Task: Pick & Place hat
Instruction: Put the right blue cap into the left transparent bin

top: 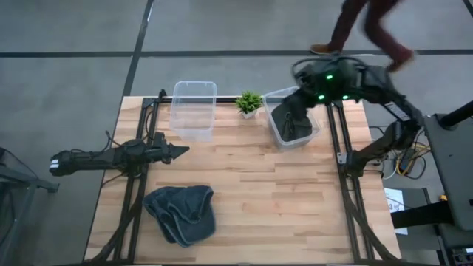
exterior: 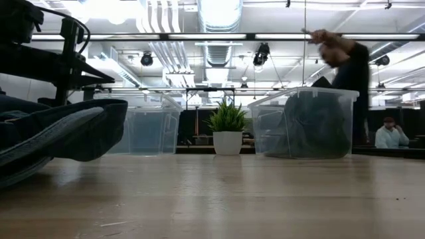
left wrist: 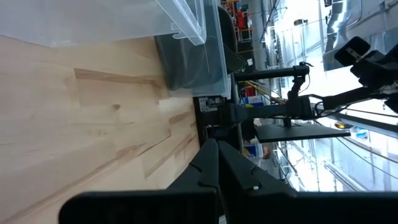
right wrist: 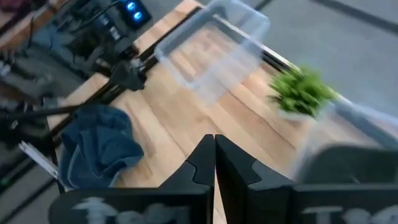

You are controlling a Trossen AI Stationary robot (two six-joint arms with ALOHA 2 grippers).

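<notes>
A wooden table [top: 251, 185] of pale butcher-block planks fills the centre of the high view, black rails running down its left and right edges. Its middle and lower right lie bare, leaving broad open room between the arms.

The left gripper [top: 181, 150] hovers at centre left, over the left rail's inner side, fingers pressed together and holding nothing. The right gripper [top: 290, 111] sits at upper right, over the right bin [top: 277, 133]; its fingers meet, with nothing between them in the right wrist view.

A dark grey-blue hat [top: 181, 212], soft and crumpled, lies at lower left of the high view, near the table's front edge and well apart from both grippers. More dark fabric [top: 294, 124] fills the right bin.

Along the far edge, in the upper part of the frame, stand a clear plastic left bin [top: 194, 108], a small potted plant [top: 249, 103] in a white pot, then the right bin, the plant between the two.

A person [top: 369, 26] crosses the grey floor beyond the table, top right.
</notes>
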